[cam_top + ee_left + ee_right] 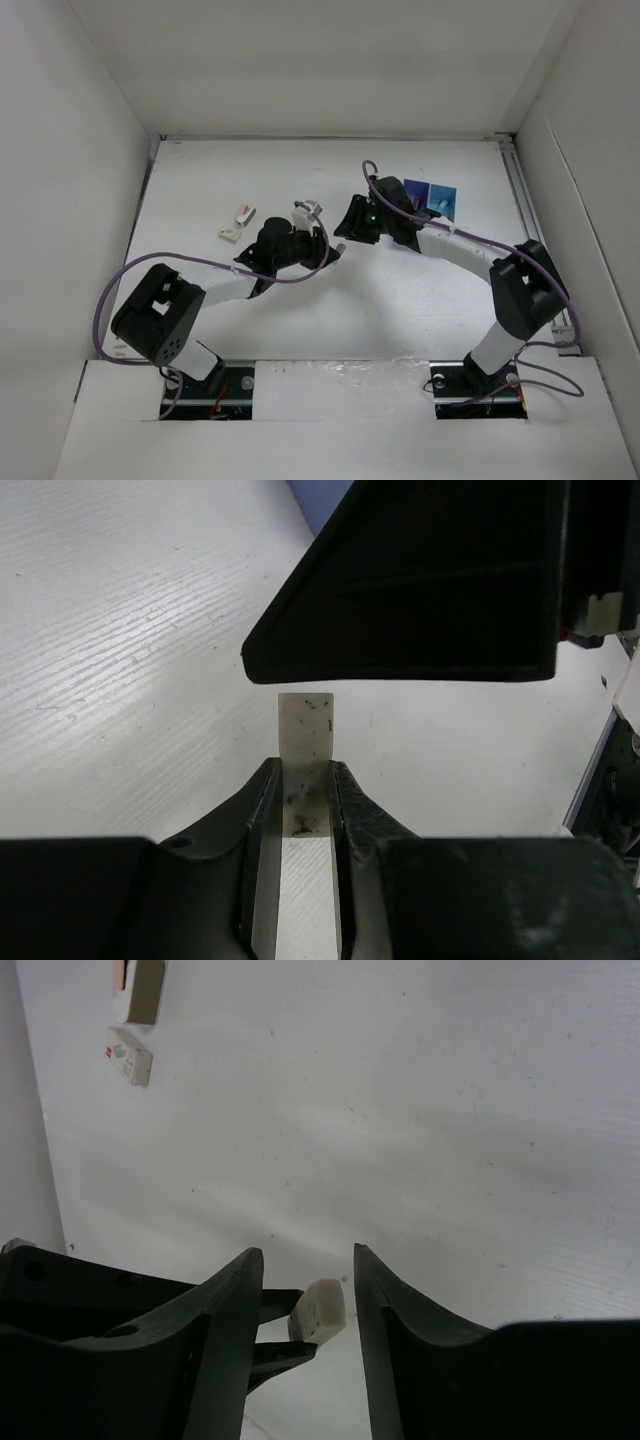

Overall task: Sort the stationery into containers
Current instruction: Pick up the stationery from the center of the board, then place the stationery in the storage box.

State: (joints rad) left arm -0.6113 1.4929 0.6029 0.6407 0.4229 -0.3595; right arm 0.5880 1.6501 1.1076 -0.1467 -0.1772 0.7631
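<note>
Two erasers [231,234] lie well left of the joined trays [420,189].

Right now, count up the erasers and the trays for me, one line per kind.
Erasers: 3 (two loose erasers, one held eraser in the left claw)
Trays: 2 (dark blue tray, light blue tray)
Total: 5

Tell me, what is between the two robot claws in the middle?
A small whitish eraser block, pinched by the left gripper and showing in the gap of the open right gripper. The right wrist view shows it best.
</note>
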